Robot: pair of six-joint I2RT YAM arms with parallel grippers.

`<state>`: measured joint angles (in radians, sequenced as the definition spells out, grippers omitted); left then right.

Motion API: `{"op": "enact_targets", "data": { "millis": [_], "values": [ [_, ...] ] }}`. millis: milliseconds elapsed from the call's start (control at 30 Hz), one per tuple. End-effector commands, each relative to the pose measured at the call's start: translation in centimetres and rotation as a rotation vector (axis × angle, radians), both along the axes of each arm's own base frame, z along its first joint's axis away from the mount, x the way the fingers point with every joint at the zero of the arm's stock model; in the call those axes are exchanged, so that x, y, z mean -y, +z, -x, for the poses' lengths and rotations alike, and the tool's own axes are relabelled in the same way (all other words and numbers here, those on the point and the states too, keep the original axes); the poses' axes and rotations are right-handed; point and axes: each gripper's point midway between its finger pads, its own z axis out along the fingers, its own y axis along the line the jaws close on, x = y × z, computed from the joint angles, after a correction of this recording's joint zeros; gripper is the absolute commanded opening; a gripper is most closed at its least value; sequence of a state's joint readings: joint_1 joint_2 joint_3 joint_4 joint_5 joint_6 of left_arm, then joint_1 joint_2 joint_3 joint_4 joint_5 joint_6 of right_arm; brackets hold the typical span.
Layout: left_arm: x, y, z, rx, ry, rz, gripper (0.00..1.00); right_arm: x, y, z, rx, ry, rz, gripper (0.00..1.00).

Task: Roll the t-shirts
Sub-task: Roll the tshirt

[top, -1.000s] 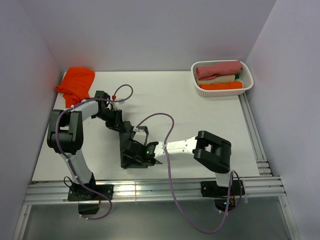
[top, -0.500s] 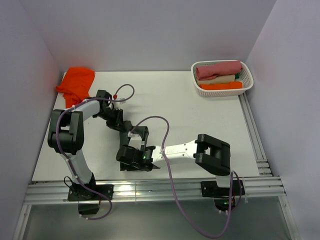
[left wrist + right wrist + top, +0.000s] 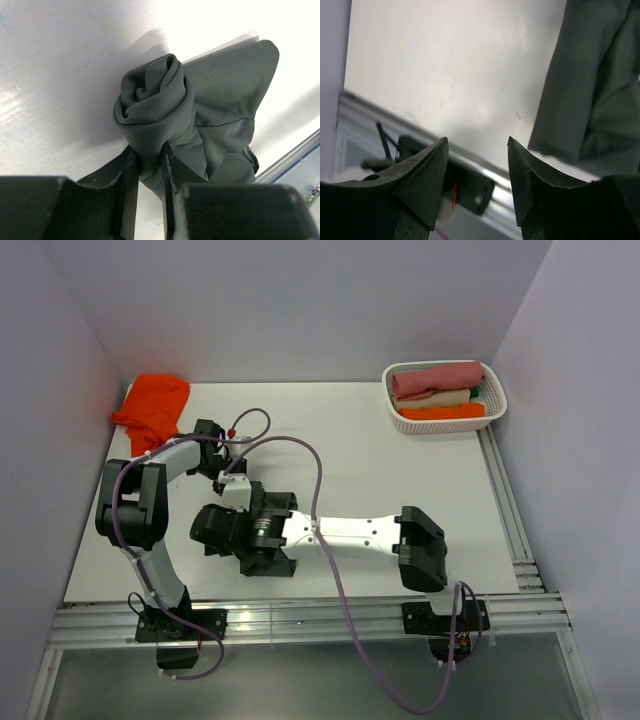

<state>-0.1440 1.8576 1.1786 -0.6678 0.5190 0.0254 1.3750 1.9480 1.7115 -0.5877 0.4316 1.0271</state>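
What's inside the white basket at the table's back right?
The white basket holds a pink roll, a cream roll and an orange roll, with a green scrap at the right. Anything beneath them is covered.

Basket (image 3: 441, 424) lies far right, crumpled t-shirt (image 3: 155, 405) far left — rolled t-shirt (image 3: 160, 110) nearer.

A robotics lab cell is being indicated: a white tabletop (image 3: 400, 470) is being boxed in by plain pale walls (image 3: 300, 310), while the cabled left arm (image 3: 130, 510) and right arm (image 3: 350, 532) are being carried on aluminium rails (image 3: 320, 618).
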Motion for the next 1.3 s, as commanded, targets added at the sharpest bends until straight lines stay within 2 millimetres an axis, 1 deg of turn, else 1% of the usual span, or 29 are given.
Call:
{"op": "enact_targets", "data": {
  "millis": [0,67,100,133,200,233,333,467,500,667,700,833,967,1133,1167,1267],
  "values": [
    [-0.9,0.6,-1.7,0.098,-0.013,-0.07,0.0,2.6,-2.8,-4.3,0.119,-0.106,0.222,0.58],
    [-0.9,0.7,-1.8,0.102,-0.012,-0.073,0.0,2.2,-2.9,-5.3,0.136,-0.115,0.226,0.58],
    [-0.8,0.8,-1.8,0.103,-0.014,-0.07,0.0,2.3,-3.5,-6.3,0.137,-0.128,0.233,0.57],
    [-0.8,0.7,-1.8,0.101,-0.011,-0.073,0.0,1.9,-3.7,-6.9,0.146,-0.134,0.223,0.57],
    [-0.7,0.9,-1.9,0.105,-0.012,-0.071,0.0,2.0,-4.5,-7.6,0.149,-0.15,0.234,0.57],
    [-0.6,0.9,-1.8,0.102,-0.012,-0.073,0.0,2.2,-4.6,-8.4,0.16,-0.167,0.237,0.57],
    [-0.4,0.9,-1.8,0.104,-0.017,-0.073,0.0,1.7,-5.2,-9.0,0.168,-0.169,0.224,0.57],
    [-0.2,0.9,-1.6,0.103,-0.021,-0.076,0.0,1.3,-6.0,-9.2,0.161,-0.163,0.22,0.57],
    [-0.2,0.9,-1.6,0.105,-0.021,-0.081,0.0,1.4,-6.6,-9.2,0.155,-0.163,0.237,0.57],
    [0.0,0.8,-1.6,0.102,-0.024,-0.083,0.0,1.6,-7.2,-9.0,0.15,-0.162,0.236,0.56],
    [0.0,0.8,-1.6,0.101,-0.023,-0.083,0.0,1.3,-7.0,-9.0,0.15,-0.159,0.221,0.56],
    [0.1,0.8,-1.5,0.103,-0.025,-0.086,0.0,0.9,-7.7,-9.0,0.142,-0.147,0.231,0.56],
    [0.1,0.9,-1.6,0.106,-0.025,-0.087,0.0,0.8,-9.2,-8.8,0.118,-0.139,0.253,0.56],
    [0.1,1.0,-1.6,0.109,-0.025,-0.087,0.0,1.5,-10.7,-8.1,0.076,-0.143,0.283,0.56],
    [0.1,1.1,-1.6,0.107,-0.026,-0.085,0.0,1.6,-11.3,-8.0,0.066,-0.144,0.295,0.56],
    [0.2,1.4,-1.8,0.114,-0.024,-0.084,0.01,2.6,-12.4,-7.4,0.027,-0.161,0.326,0.56]
  ]
}}
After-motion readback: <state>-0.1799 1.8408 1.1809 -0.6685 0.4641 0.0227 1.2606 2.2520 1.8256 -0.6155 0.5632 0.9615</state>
